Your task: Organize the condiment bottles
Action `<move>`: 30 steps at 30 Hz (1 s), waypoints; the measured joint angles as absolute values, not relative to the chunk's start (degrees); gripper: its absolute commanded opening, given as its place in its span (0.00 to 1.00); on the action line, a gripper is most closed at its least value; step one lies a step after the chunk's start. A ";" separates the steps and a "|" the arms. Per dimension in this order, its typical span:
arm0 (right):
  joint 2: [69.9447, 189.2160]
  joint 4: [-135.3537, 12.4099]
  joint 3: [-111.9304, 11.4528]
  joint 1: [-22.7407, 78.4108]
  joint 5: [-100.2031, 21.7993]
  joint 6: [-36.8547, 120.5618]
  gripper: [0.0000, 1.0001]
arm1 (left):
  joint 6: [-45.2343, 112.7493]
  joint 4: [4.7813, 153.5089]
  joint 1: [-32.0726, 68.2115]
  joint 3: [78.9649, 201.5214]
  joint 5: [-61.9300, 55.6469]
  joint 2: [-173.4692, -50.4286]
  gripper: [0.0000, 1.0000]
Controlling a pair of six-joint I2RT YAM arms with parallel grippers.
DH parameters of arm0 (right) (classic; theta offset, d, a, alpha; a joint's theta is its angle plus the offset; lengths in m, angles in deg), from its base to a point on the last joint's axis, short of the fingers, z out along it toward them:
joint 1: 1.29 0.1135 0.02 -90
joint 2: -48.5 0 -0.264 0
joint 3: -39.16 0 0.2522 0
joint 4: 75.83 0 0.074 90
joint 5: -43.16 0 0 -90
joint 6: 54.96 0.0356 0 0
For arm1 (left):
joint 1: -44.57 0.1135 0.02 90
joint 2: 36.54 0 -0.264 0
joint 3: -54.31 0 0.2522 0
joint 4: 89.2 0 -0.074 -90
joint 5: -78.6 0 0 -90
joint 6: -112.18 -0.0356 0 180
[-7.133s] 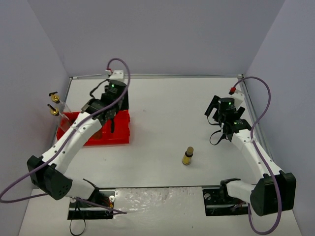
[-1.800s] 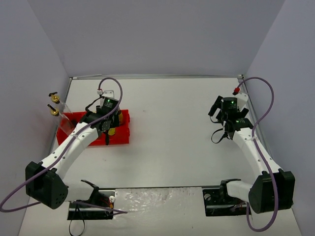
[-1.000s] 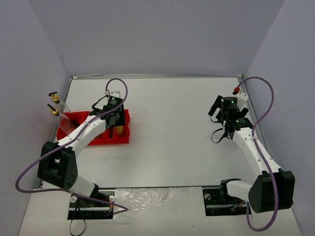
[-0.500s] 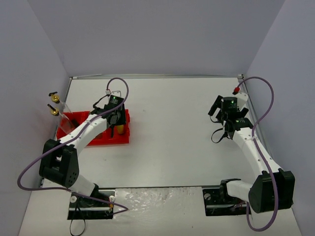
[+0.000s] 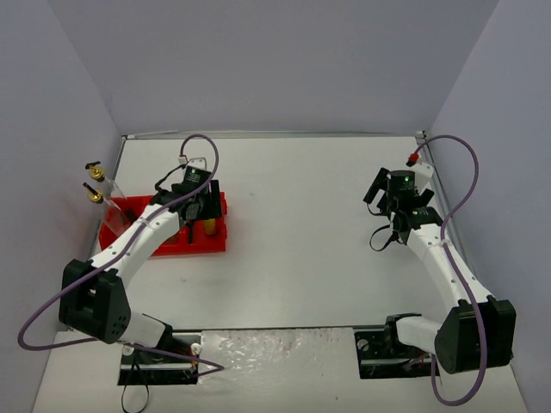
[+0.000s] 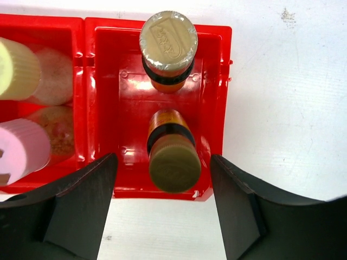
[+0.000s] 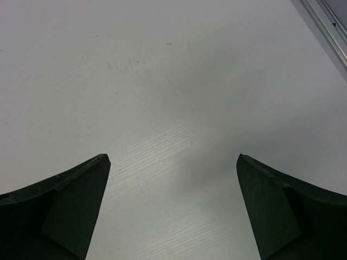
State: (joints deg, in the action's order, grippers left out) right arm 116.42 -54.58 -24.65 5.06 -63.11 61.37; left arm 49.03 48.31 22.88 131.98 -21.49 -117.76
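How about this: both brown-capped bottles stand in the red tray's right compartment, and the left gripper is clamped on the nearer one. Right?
Not clamped: the left wrist view shows the left gripper open, its fingers clear of the nearer brown-capped bottle. The rest holds.

The 2 dark jaws stand wide apart, 1 in each lower corner, with only the pale counter point(image 7: 173, 97) showing between them. The counter shows a faint grain and a soft shadow, and a metal rail point(image 7: 332, 28) crosses the upper right corner.
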 measured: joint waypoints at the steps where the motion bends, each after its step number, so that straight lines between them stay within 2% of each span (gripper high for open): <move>1: 116.42 -54.58 -24.65 5.06 -63.05 61.36 1.00 | 48.85 47.50 22.81 132.36 -21.62 -117.05 0.66; 13: 116.44 -54.58 -24.65 5.23 -63.02 61.22 1.00 | 45.92 38.44 19.77 140.45 -25.81 -107.94 0.66; 22: 116.42 -54.32 -24.98 6.36 -62.08 60.42 1.00 | 42.45 36.05 18.24 146.99 -27.74 -106.39 0.70; 30: 116.01 -53.00 -34.87 10.22 -58.98 58.97 1.00 | 40.14 39.56 10.88 153.19 -27.82 -109.16 0.71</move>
